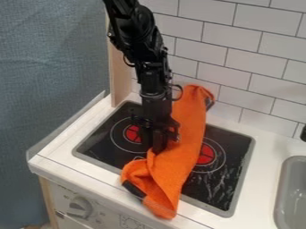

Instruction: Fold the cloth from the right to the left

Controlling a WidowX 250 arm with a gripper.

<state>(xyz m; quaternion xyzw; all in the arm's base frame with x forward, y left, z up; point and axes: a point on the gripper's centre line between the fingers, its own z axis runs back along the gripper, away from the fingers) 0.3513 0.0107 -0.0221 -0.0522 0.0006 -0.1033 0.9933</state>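
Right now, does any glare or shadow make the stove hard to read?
In the camera view, whitish streaks on the flat black stovetop could be glare or smears; light on the orange fabric cloth is soft, with mild shading in its folds; the lower end of the black robot arm blends into the stovetop.

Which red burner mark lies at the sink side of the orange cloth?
The right-hand mark in view; the left-hand mark lies on the other side of the cloth.

Orange cloth [190, 127] across black stovetop [234, 147]
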